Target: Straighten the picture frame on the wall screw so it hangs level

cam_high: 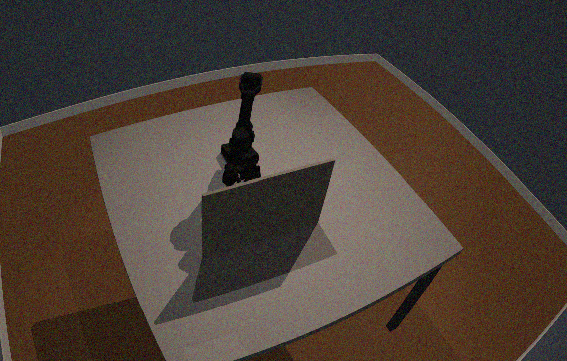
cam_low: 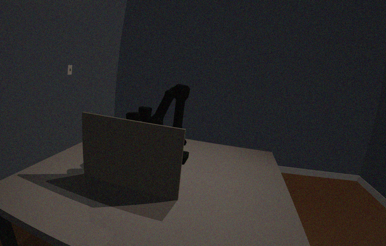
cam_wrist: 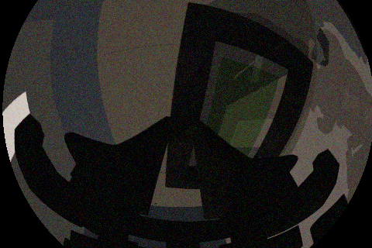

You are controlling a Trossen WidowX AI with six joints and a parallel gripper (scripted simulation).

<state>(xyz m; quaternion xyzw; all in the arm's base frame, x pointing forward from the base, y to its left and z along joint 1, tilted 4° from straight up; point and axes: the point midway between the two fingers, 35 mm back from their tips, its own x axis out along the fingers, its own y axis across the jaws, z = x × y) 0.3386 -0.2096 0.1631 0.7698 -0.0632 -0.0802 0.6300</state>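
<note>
Gripper (cam_wrist: pixel 183 166) is clamped, fingers narrowly apart, on the near corner of the picture frame (cam_wrist: pixel 194 77), which hangs tilted on the matte grey wall panel (cam_high: pixel 258 224); flat black rectangular border, glossy green picture inside

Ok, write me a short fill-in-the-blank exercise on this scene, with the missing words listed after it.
1. The black parallel-jaw gripper is shut on the black picture frame at its ____ corner.
2. The picture inside the frame is mostly ____ in colour.
3. In the top and exterior views, the grey upright wall panel hides the ____ from the camera.
4. The wall panel stands on a grey ____.

Missing words: lower left; green; picture frame; table
</note>
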